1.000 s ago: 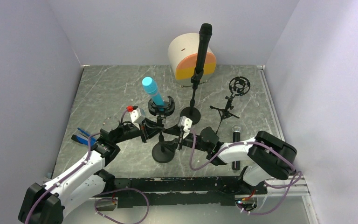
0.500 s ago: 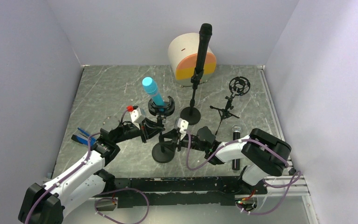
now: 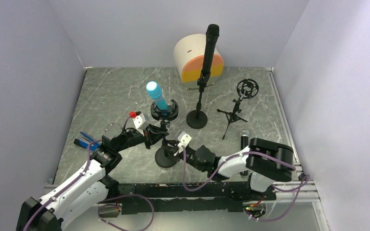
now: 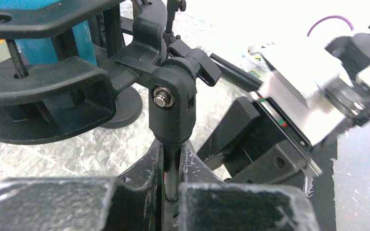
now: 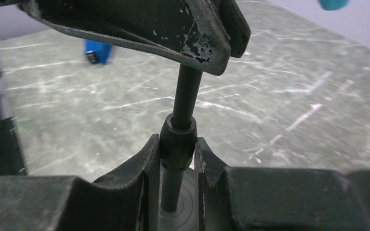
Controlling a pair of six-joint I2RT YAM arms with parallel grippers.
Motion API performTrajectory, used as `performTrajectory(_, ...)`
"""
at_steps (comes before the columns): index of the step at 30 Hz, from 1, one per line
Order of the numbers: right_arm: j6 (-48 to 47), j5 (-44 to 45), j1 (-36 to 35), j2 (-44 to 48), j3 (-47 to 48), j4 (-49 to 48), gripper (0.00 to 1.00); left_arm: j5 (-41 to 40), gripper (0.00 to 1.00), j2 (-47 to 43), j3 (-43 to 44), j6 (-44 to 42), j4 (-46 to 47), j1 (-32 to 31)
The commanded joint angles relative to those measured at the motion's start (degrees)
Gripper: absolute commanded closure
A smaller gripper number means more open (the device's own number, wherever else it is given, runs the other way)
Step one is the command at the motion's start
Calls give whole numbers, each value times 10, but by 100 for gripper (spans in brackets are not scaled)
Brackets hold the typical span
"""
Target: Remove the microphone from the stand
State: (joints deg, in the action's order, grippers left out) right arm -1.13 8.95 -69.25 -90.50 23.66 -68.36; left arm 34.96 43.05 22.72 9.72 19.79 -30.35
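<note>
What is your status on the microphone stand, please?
Left hand shut on stand pole, under the swivel. Right hand shut on same pole, lower down. Blue microphone in its cradle. Nothing blocking.

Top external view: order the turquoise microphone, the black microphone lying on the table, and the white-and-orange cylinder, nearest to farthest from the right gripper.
1. The turquoise microphone, just behind the right gripper.
2. The black microphone lying on the table, to the right.
3. The white-and-orange cylinder, at the far back.
</note>
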Motion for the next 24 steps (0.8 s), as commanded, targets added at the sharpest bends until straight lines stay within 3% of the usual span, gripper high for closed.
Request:
performTrajectory(1,-92,297,-87,-39,32,-104,100,-98,97,-12,12,-16,23,-23)
performTrajectory(6,-141,437,-145,-104,57,-216,100,-141,97,-8,14,-27,20,-56)
performTrajectory(12,-108,435,-152,-116,42,-242,100,-132,98,12,16,-25,29,-64)
performTrajectory(15,-96,392,-148,-89,17,-237,99,-122,98,17,21,-29,24,-64)
performTrajectory(16,-88,372,-145,-78,6,-235,92,-118,98,20,23,-30,22,-64)
performTrajectory(19,-30,277,-112,-36,-32,-218,48,-103,97,26,28,-33,20,-64)
performTrajectory(22,47,142,-55,17,-63,-164,28,-90,97,33,30,-35,17,-63)
performTrajectory(24,99,66,-18,49,-77,-132,20,-81,98,36,32,-35,15,-64)
